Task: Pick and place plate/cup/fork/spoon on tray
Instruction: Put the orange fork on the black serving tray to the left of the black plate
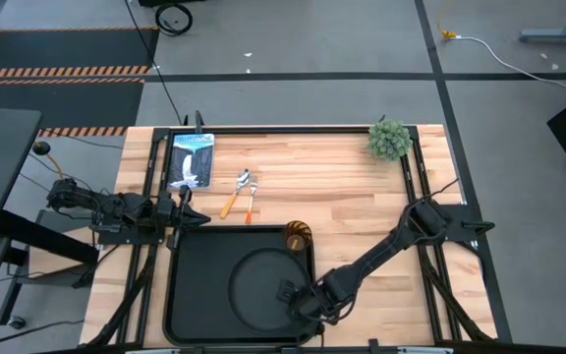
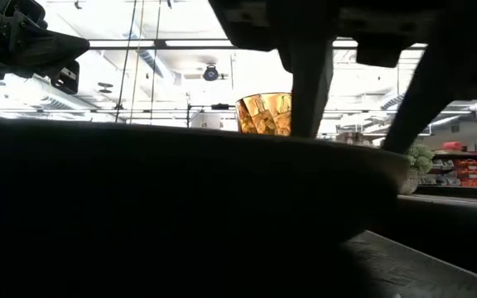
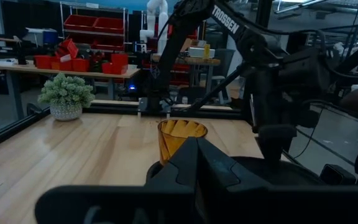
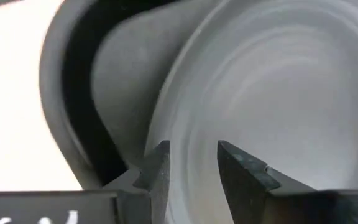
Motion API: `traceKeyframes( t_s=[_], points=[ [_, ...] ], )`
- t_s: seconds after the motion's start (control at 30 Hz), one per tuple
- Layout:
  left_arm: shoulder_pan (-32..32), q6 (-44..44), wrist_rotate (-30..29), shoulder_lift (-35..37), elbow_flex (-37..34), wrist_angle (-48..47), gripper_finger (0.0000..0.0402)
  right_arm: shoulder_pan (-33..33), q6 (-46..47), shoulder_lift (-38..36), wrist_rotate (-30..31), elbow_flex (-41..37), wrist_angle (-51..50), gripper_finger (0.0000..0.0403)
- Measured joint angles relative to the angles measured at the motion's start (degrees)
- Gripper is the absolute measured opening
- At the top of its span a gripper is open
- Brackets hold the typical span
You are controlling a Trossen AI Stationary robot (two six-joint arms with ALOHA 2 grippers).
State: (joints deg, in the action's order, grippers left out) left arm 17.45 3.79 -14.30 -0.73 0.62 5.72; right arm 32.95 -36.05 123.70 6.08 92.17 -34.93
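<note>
Matte-black and round, the plate (image 1: 258, 285) already lies in the large black rectangular tray (image 1: 190, 285). The orange-handled spoon (image 1: 234, 195) and red-handled fork (image 1: 251, 200) wait on the wood; the amber tumbler cup (image 1: 297, 237) stands at the tray's rim. The left gripper (image 1: 187, 208) idles, grip unclear. The right gripper (image 1: 293, 295) straddles the plate's edge, fingers slightly apart.

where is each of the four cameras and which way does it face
High: overhead, straight down; both arms, right hand over round matte-black plate in black rectangular tray.
Low: table height, level, behind the tray's rim; arms enter from above.
Left wrist: across the wood table; own dark fingers low.
Right wrist: close on the plate; two fingertips apart.
Shared: amber translucent cup in high, low, left wrist.
</note>
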Motion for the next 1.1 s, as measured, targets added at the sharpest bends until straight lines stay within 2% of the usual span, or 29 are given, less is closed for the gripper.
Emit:
traceKeyframes(
  t_s=[0.4, 0.53, 0.83, 0.93, 1.1],
  points=[
    [0.0, 0.0, 0.0, 0.0, 0.0, 0.0, 0.0009, 0.8, 1.7, -0.3, 0.4, 3.1, -6.2, 0.0139],
    [0.0, 0.0, 0.0, 0.0, 0.0, 0.0, 0.0009, -0.7, 1.9, -2.5, 0.1, 3.4, -1.2, 0.0139],
    [0.0, 0.0, 0.0, 0.0, 0.0, 0.0, 0.0009, -12.5, 2.8, -7.5, 0.0, -0.9, 18.9, 0.0133],
    [0.0, 0.0, 0.0, 0.0, 0.0, 0.0, 0.0009, -16.8, 4.9, -8.9, -0.4, -2.3, 21.6, 0.0133],
    [0.0, 0.0, 0.0, 0.0, 0.0, 0.0, 0.0009, -22.3, 9.3, -11.7, -4.6, -2.5, 22.0, 0.0132]
  ],
)
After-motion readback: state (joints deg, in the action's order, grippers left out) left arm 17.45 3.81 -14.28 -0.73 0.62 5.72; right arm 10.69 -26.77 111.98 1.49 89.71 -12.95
